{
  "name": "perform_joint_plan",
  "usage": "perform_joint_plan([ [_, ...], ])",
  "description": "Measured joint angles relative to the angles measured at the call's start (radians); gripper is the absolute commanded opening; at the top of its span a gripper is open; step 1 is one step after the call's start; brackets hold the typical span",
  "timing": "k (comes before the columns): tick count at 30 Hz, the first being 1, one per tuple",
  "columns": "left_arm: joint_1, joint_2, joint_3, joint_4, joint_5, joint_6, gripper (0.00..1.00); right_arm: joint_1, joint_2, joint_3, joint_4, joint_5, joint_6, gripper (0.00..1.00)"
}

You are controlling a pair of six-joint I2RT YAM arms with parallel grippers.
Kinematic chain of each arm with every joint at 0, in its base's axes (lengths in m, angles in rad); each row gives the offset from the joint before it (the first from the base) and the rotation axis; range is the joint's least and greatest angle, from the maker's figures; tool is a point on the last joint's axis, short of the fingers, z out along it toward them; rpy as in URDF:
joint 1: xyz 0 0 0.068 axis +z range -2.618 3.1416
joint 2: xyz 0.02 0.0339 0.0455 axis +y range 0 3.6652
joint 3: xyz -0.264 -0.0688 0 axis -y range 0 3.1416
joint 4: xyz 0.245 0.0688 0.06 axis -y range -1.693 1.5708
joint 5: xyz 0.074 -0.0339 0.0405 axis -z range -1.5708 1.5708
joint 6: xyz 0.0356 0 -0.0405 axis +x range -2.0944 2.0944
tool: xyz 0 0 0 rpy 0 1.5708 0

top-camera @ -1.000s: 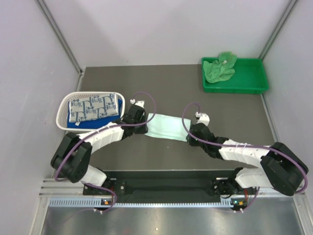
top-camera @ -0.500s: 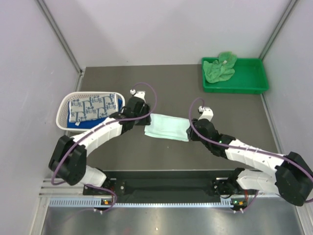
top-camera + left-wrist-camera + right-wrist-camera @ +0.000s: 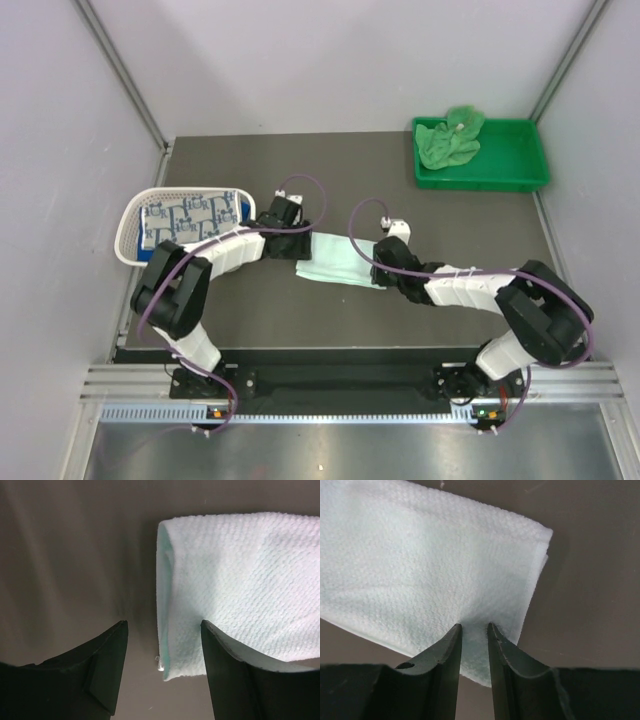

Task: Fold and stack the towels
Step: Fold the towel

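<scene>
A pale mint-white towel (image 3: 335, 258) lies folded into a narrow band on the dark table between my two arms. My left gripper (image 3: 296, 243) is open at its left end. In the left wrist view the towel's (image 3: 240, 580) folded edge lies between the spread jaws of the left gripper (image 3: 162, 647), and the left finger is clear of the cloth. My right gripper (image 3: 378, 265) is at the towel's right end. In the right wrist view the right gripper (image 3: 473, 627) has its jaws close together on puckered towel (image 3: 420, 570) fabric near the corner.
A white lattice basket (image 3: 130, 255) at the left holds a folded blue-grey patterned towel (image 3: 190, 215) on a royal blue one (image 3: 132, 232). A green tray (image 3: 510, 165) at the back right holds a crumpled bright green towel (image 3: 450, 140). Grey walls enclose the table.
My left gripper has opened at the towel's left end. The right gripper has shifted left onto the towel's right end, and the towel has not moved.
</scene>
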Motion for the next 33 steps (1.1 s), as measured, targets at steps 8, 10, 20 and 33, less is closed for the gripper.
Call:
perform_joint_plan([
  [8, 0.077, -0.016, -0.08, 0.095, 0.171, -0.029, 0.66, -0.066, 0.003, -0.065, 0.099, -0.06, 0.002, 0.26],
  [10, 0.086, -0.016, -0.086, 0.114, 0.206, -0.039, 0.66, -0.078, 0.003, -0.068, 0.109, -0.077, 0.0, 0.26],
  [20, 0.089, 0.027, -0.082, 0.197, 0.3, -0.074, 0.61, -0.093, 0.003, -0.068, 0.11, -0.101, -0.004, 0.24],
  [33, 0.081, 0.096, -0.068, 0.275, 0.306, -0.121, 0.0, -0.1, -0.016, -0.068, 0.089, -0.126, -0.013, 0.32],
])
